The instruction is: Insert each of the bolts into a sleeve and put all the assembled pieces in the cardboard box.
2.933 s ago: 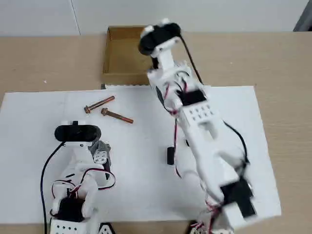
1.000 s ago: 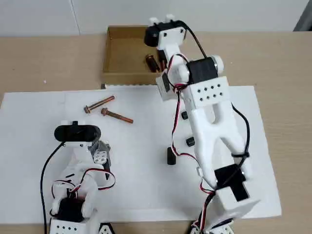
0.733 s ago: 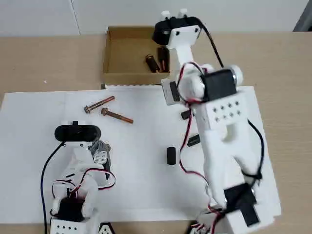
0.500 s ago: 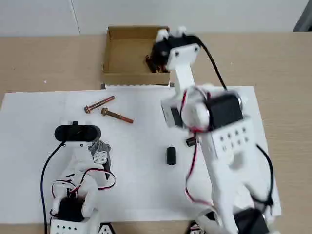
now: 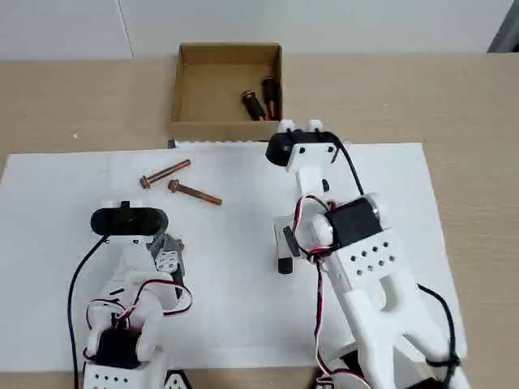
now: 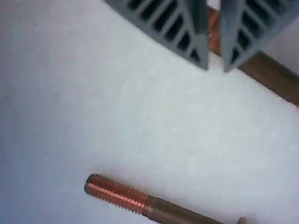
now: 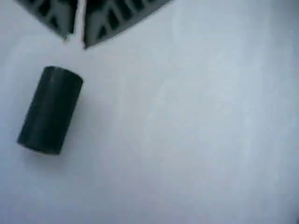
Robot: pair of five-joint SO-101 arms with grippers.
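Two copper bolts [image 5: 165, 173] [image 5: 195, 192] lie loose on the white paper [image 5: 73, 194]. The cardboard box [image 5: 188, 89] at the back holds two assembled pieces [image 5: 251, 104] [image 5: 269, 96]. A black sleeve [image 5: 284, 263] [image 7: 49, 109] lies on its side on the paper mid-table, just beside my right gripper [image 7: 74, 42] [image 5: 285, 241], which is shut and empty. My left gripper [image 6: 214, 67] [image 5: 166, 261] is shut with nothing in it, low at the front left. In its wrist view one bolt [image 6: 140, 201] lies ahead and another [image 6: 266, 77] shows behind the fingertips.
The right arm's white body [image 5: 365, 267] stretches from the front edge to mid-table and covers part of the paper. Bare wooden table [image 5: 454, 97] surrounds the paper and the box.
The right arm has drawn back from over the cardboard box to the middle of the paper beside the black sleeve. The two pieces in the box are now uncovered. The left arm has kept still.
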